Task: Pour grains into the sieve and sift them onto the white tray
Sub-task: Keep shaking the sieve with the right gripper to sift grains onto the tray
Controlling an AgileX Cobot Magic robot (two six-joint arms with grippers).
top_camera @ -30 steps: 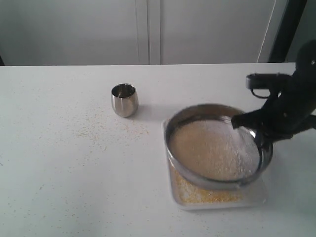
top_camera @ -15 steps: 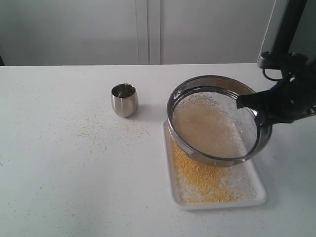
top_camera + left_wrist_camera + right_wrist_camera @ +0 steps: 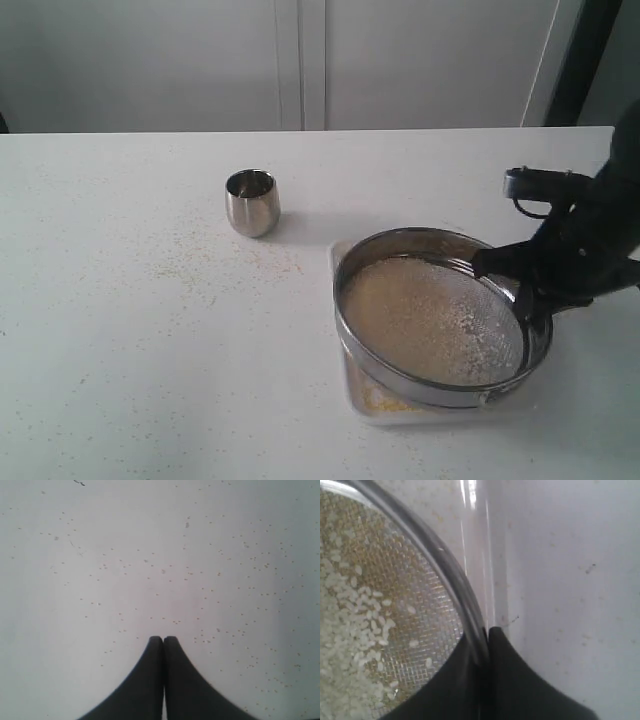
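– Sieve first: how does the right arm hold it?
– Right gripper (image 3: pixel 487 630): jaws clamped on the rim wall of the wide, shallow round steel sieve (image 3: pixel 430 393), one black finger inside the wall and one outside.

– What lies in it?
– Pale whitish-beige grains (image 3: pixel 420 315) are spread over the fine wire mesh. They are sparse next to the gripper, where bare mesh shows.

– And where is the sieve?
– Over the flat white rectangular tray (image 3: pixel 355 400), hiding most of it. Only the tray's left edge and near corner show, with a few yellow-orange granules on that strip. Whether sieve and tray touch cannot be told.

– The other arm?
– Left gripper (image 3: pixel 163 639): jaws pressed together with nothing between them, above the white table (image 3: pixel 150 300), which is dotted with stray granules.

– Anything further out?
– A small rounded steel cup (image 3: pixel 251 202) stands upright on the table, apart from the sieve, to its left and farther back.
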